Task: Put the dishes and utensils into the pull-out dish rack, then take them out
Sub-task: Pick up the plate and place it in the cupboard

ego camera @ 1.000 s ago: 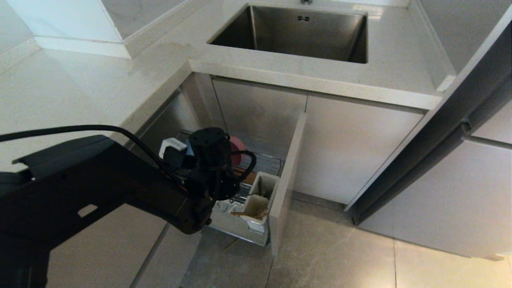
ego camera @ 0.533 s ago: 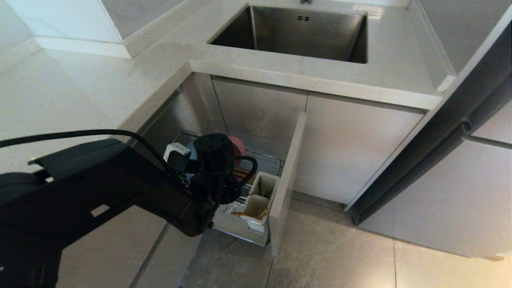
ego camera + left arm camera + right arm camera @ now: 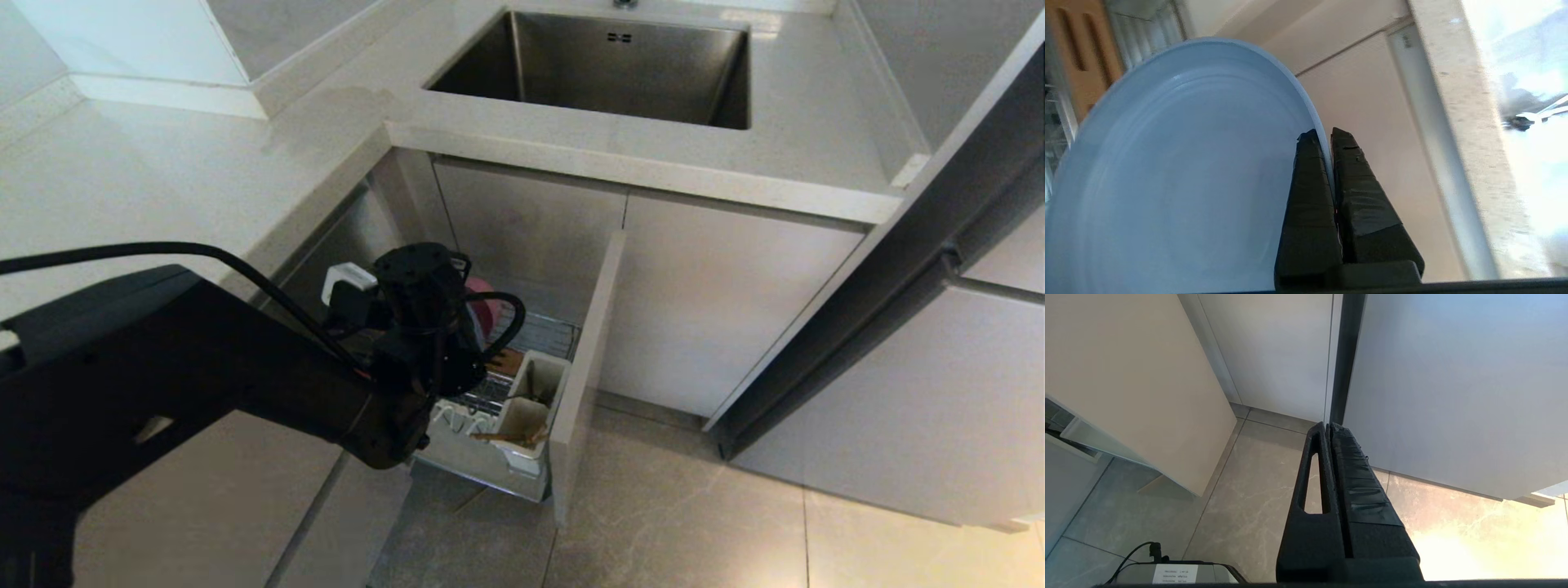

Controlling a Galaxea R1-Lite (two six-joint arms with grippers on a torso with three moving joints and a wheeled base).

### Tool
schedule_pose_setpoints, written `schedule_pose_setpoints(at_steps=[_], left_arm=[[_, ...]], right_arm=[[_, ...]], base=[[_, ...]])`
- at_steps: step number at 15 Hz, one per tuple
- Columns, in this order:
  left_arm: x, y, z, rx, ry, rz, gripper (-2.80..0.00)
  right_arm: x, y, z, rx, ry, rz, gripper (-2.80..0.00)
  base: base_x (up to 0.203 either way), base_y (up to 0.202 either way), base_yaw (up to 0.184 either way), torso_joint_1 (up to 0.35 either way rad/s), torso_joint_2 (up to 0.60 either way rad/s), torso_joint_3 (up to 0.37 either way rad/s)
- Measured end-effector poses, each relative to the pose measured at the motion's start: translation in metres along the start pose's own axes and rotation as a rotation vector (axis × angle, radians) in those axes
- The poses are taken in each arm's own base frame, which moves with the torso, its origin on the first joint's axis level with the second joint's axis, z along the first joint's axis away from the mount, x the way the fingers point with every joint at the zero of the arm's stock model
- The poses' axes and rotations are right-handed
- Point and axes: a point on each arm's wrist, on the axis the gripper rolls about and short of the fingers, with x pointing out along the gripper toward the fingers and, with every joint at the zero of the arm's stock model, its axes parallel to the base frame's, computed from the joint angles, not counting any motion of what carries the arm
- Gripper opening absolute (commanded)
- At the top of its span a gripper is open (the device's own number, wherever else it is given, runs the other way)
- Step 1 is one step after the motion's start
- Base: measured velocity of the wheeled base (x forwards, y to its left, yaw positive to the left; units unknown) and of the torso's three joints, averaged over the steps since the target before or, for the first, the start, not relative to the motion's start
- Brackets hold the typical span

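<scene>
In the left wrist view, my left gripper (image 3: 1327, 134) is shut on the rim of the light-blue plate (image 3: 1180, 175), which stands on edge beside the rack's brown slotted wooden strip (image 3: 1081, 53). In the head view the left wrist (image 3: 420, 322) hangs over the pull-out dish rack (image 3: 539, 335) and hides the plate. The pink bowl (image 3: 483, 309) stands in the rack just behind the wrist. Light wooden chopsticks (image 3: 510, 438) lie in the white utensil cup (image 3: 535, 384). My right gripper (image 3: 1328, 425) is shut and empty, out of the head view.
The rack's beige front panel (image 3: 584, 376) stands out over the tiled floor (image 3: 694, 506). Above are the pale countertop (image 3: 163, 180) and the steel sink (image 3: 604, 65). A tall grey door (image 3: 898, 269) juts out at the right. The right gripper points about level, toward the cabinet and the grey door.
The left wrist dipped slightly toward the rack, then rose and shifted a little to the left, still holding the plate. The rack and bowl have not moved.
</scene>
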Motion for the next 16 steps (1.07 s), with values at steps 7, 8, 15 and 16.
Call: schedule_pose_setpoints(at_steps=[7, 8, 15, 16], left_arm=[[0.0, 0.005, -0.002, -0.04, -0.018, -0.018, -2.8], [0.0, 0.007, -0.004, -0.035, -0.016, -0.014, -2.8], [0.002, 0.022, -0.012, -0.003, -0.011, 0.015, -2.8], [0.002, 0.023, -0.013, 0.003, -0.012, 0.02, -2.8]], right_arm=[[0.0, 0.0, 0.0, 0.0, 0.0, 0.0, -2.8], [0.0, 0.0, 0.0, 0.0, 0.0, 0.0, -2.8], [0.0, 0.0, 0.0, 0.0, 0.0, 0.0, -2.8], [0.0, 0.0, 0.0, 0.0, 0.0, 0.0, -2.8]], base=[[0.0, 0.0, 0.0, 0.0, 0.0, 0.0], [0.0, 0.0, 0.0, 0.0, 0.0, 0.0], [0.0, 0.0, 0.0, 0.0, 0.0, 0.0], [0.0, 0.0, 0.0, 0.0, 0.0, 0.0]])
